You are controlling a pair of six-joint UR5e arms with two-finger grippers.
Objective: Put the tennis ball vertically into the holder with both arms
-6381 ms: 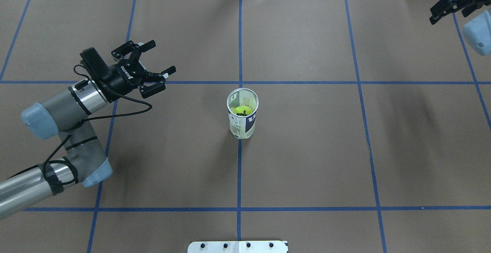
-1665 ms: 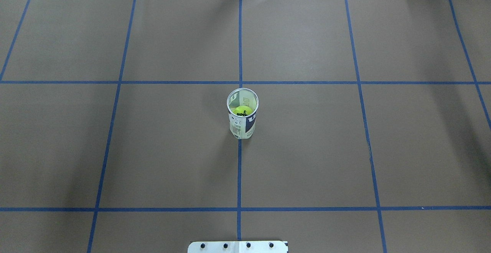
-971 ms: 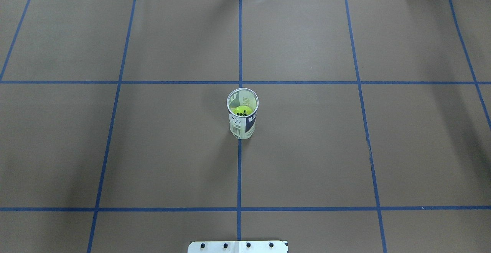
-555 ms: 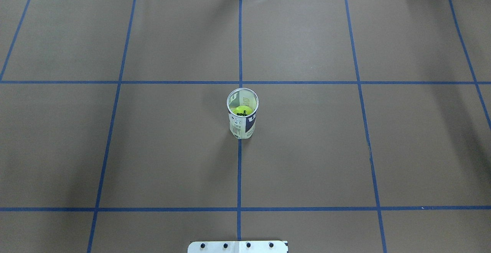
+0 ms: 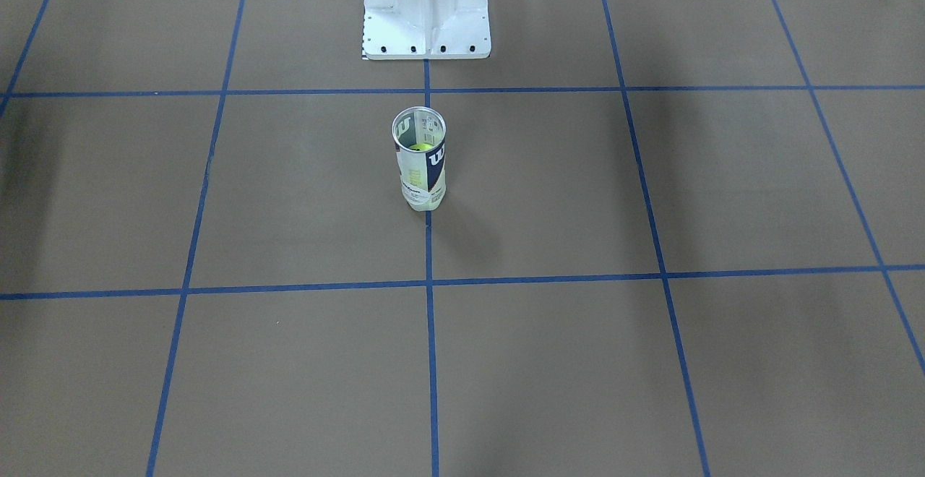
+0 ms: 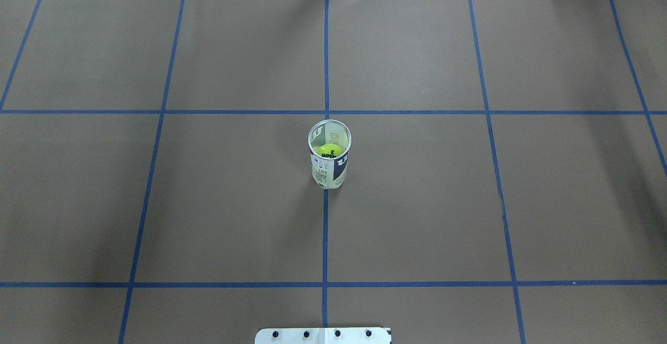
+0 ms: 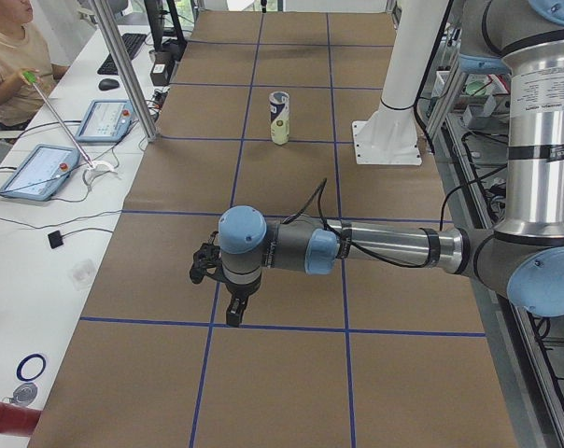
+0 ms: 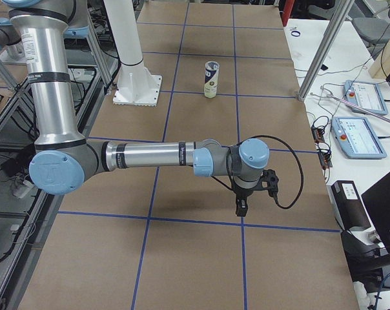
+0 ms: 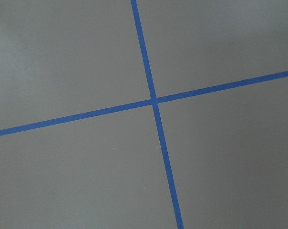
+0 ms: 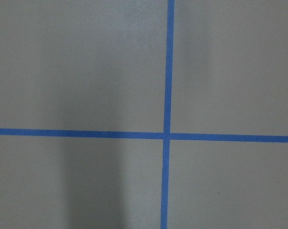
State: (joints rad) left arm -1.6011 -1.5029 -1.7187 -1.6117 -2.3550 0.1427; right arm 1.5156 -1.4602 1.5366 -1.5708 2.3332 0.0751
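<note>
Plastic holder (image 6: 328, 173) upright w/ yellow ball (image 6: 329, 150) inside; left claw (image 7: 233, 316), right claw (image 8: 241, 209): open.

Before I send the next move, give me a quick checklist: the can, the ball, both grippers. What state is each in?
1. The clear plastic tennis-ball can with the white-and-navy label stands upright: ok.
2. The yellow-green tennis ball sits inside the can: ok.
3. The left black two-finger gripper is far from the can, pointing down: ok.
4. The right black two-finger gripper is far from the can, pointing down: ok.
5. Whether either gripper is open or shut: both are open.
</note>
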